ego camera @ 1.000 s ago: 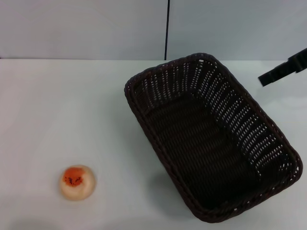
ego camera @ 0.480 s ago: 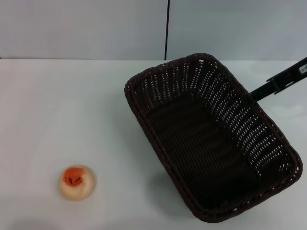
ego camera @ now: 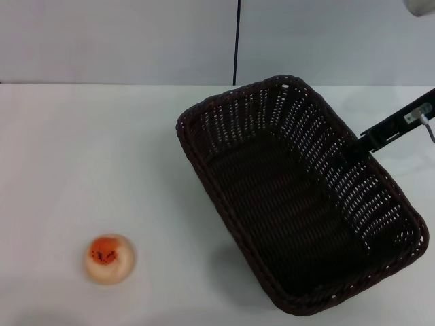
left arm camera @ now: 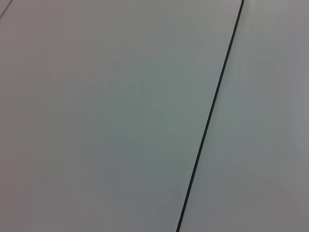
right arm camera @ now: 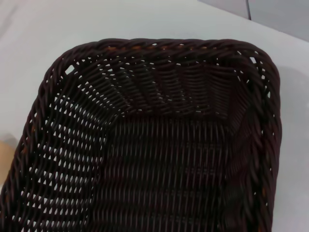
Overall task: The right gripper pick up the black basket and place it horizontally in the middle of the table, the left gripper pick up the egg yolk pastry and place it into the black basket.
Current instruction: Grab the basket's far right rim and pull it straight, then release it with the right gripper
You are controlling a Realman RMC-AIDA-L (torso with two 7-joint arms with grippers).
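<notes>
Right claw [ego camera: 359,145] at right long rim of black basket [ego camera: 299,197], finger state unclear. Egg yolk pastry [ego camera: 109,258] near-left on bench [ego camera: 88,156], well apart.

The head view looks forward and down on the table [ego camera: 81,149] from above. The right wrist view sits close over the black basket [right arm camera: 159,145], which both share. The left wrist view faces only a pale surface crossed by a dark seam [left arm camera: 212,111].

Behind the work surface I see a pale grey wall [ego camera: 115,41] split by a thin black vertical seam [ego camera: 237,41].
</notes>
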